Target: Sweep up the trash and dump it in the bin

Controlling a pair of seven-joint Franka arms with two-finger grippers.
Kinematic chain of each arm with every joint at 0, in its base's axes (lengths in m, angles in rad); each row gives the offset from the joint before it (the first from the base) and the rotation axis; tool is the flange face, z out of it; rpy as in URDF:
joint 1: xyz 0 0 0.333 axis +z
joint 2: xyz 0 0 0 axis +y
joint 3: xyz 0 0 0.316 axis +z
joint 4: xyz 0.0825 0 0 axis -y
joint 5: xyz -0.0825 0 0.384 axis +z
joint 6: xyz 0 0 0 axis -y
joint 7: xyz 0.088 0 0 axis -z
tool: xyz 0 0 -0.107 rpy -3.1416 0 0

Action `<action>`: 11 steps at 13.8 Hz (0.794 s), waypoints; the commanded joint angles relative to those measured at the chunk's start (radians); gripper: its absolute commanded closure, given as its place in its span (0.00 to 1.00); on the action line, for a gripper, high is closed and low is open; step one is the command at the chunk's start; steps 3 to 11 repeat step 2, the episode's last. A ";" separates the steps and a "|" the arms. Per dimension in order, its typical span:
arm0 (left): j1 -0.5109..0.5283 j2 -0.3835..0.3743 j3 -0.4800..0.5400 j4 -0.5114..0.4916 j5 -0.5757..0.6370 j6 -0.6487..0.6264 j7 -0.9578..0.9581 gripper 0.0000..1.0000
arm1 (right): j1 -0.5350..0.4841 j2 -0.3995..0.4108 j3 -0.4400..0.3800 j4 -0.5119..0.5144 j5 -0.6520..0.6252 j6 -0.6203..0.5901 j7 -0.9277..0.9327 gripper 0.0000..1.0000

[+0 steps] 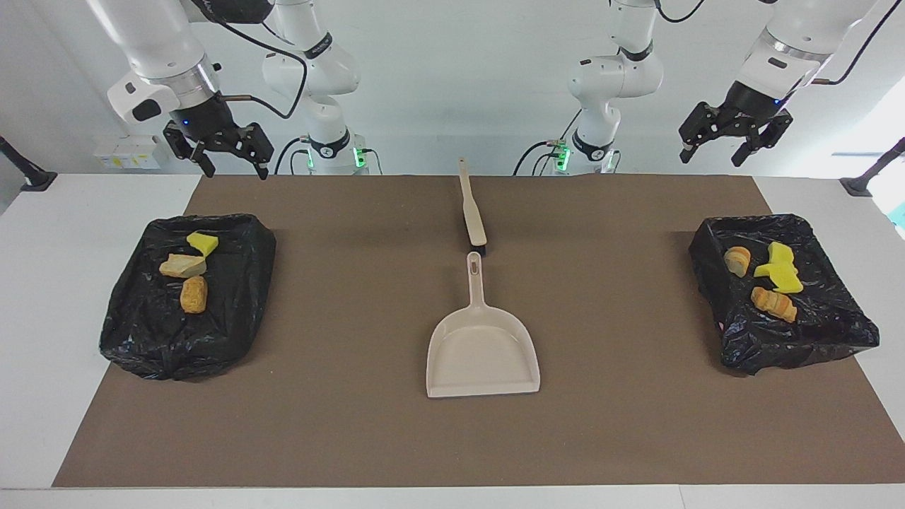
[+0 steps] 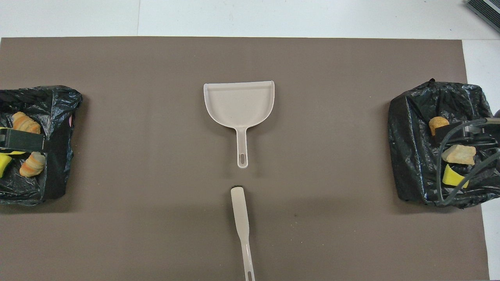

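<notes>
Trash [image 1: 184,265] lies in two black-lined bins on the brown mat [image 1: 353,318], seen from across the desk; three chunks sit in the bin [image 1: 233,297] at my right arm's end, four [image 1: 767,276] in the bin [image 1: 834,325] at my left arm's end. My right gripper [image 1: 226,166] hangs empty, fingers spread, over its own bin; my left gripper [image 1: 714,152] hangs empty, fingers apart, above the desk's edge by its own bin. The dustpan [image 1: 483,353] lies mid-mat, its handle pointing at the brush [image 1: 472,212].

From above: the dustpan [image 2: 239,103] and brush [image 2: 242,222] lie in line, not touching; chunks [image 2: 457,154] show in one bin [image 2: 410,136], more [image 2: 31,166] in the other bin [image 2: 58,117]; my grippers' dark bodies partly cover both bins.
</notes>
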 commanded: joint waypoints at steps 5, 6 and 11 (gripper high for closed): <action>-0.011 -0.016 -0.005 -0.009 0.051 -0.019 0.008 0.00 | -0.009 -0.025 0.003 -0.032 0.018 0.016 0.010 0.00; -0.011 -0.016 -0.005 -0.009 0.051 -0.019 0.008 0.00 | -0.009 -0.025 0.003 -0.032 0.018 0.016 0.010 0.00; -0.011 -0.016 -0.005 -0.009 0.051 -0.019 0.008 0.00 | -0.009 -0.025 0.003 -0.032 0.018 0.016 0.010 0.00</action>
